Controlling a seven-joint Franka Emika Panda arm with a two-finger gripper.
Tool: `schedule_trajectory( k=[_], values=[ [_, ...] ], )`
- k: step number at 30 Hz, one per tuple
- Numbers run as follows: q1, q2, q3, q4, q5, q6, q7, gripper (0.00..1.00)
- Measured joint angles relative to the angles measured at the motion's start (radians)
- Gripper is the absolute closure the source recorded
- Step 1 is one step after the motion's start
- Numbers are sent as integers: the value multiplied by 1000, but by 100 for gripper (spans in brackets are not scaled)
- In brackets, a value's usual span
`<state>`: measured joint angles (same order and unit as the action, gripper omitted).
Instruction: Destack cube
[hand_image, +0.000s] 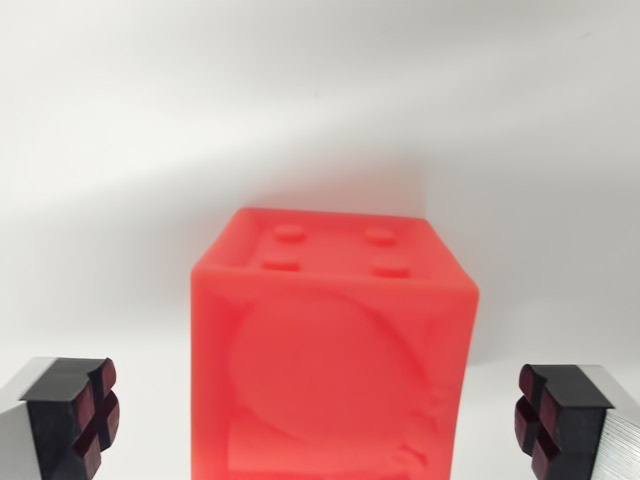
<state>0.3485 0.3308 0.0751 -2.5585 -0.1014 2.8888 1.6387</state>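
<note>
A bright red cube (335, 360) with small studs on its far face and a round relief on the near face fills the middle of the wrist view, running off the bottom edge. My gripper (320, 420) is open, its two dark-padded fingertips (85, 410) standing wide apart on either side of the cube, not touching it. The right fingertip (555, 415) sits a little clear of the cube's right edge. What lies beneath or behind the cube is hidden, so I cannot tell whether a second cube is under it.
A plain white surface (320, 110) surrounds the cube, with a soft shadow just beyond it.
</note>
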Motion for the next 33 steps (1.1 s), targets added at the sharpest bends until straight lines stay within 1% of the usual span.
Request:
schedule_trajectory(
  k=[7,13,17,19,22,24,28,31,33],
  values=[
    [-11,-56,14,-11,15,-44,-11,0],
    [-17,-108,25,-19,33,-87,-23,0],
    [-18,-142,28,-23,45,-116,-33,0],
    [-18,-167,29,-26,54,-140,-38,0],
    [-18,-193,31,-27,63,-162,-45,0],
    [-18,-218,32,-29,71,-185,-51,0],
    [-18,-254,33,-29,80,-221,-57,0],
    [-17,-292,33,-29,90,-259,-65,0],
    [-16,-312,33,-29,93,-278,-68,0]
  ],
)
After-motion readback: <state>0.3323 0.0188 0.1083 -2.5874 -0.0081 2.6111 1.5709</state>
